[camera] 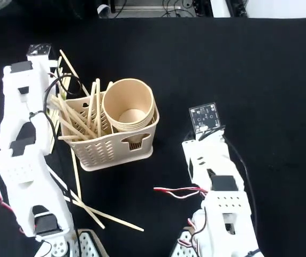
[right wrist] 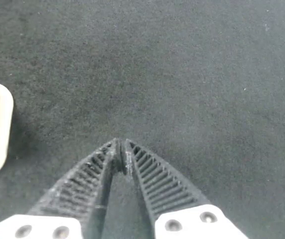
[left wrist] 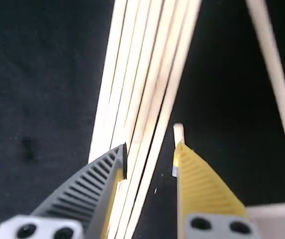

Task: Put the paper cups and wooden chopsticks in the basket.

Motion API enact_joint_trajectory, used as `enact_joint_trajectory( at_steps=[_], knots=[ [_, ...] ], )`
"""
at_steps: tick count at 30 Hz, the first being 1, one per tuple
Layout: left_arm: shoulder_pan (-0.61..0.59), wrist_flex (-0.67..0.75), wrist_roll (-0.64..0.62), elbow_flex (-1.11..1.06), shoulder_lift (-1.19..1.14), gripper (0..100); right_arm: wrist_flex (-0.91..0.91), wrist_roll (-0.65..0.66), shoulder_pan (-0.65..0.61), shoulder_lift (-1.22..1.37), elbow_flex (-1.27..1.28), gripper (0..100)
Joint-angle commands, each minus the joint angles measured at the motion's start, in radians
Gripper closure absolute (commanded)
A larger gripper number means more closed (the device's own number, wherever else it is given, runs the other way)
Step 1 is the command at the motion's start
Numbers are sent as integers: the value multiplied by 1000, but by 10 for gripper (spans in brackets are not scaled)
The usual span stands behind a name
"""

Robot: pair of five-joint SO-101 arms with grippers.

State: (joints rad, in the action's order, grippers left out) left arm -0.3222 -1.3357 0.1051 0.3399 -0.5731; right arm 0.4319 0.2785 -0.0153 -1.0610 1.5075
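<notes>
Your L gripper (left wrist: 151,148) is part open, w/ a bundle of pale wooden chopsticks (left wrist: 142,74) running between its grey and yellow jaws. The sticks lie against the grey jaw w/ a gap to the yellow, so nothing is clamped. The high view adds the beige slotted plastic basket (camera: 113,149) holding stacked tan paper cups (camera: 129,104) and more sticks, plus loose chopsticks (camera: 110,217) on the black cloth (camera: 249,69). Your R gripper (right wrist: 120,144) has its jaws closed and empty, beside the basket.
</notes>
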Motion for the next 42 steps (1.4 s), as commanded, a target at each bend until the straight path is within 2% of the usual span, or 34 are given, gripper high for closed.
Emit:
enact_joint_trajectory(
  at_steps=[1,5,10,17,23,28,34,42],
  knots=[
    [-2,40,-48,48,-14,834,5,8,8,4,-13,986],
    [-19,80,-43,50,-35,834,6,8,8,4,-13,986],
    [-38,91,91,50,-46,834,8,8,8,4,-13,986],
    [-97,115,152,45,-48,837,8,8,8,4,-13,986],
    [-104,110,259,38,-48,975,8,8,8,4,-13,986],
    [-105,109,273,38,-48,972,8,8,8,4,-13,986],
    [-110,9,269,107,-35,971,8,8,8,4,-13,986],
    [-113,-238,269,321,-35,971,8,8,8,4,-13,986]
  ],
)
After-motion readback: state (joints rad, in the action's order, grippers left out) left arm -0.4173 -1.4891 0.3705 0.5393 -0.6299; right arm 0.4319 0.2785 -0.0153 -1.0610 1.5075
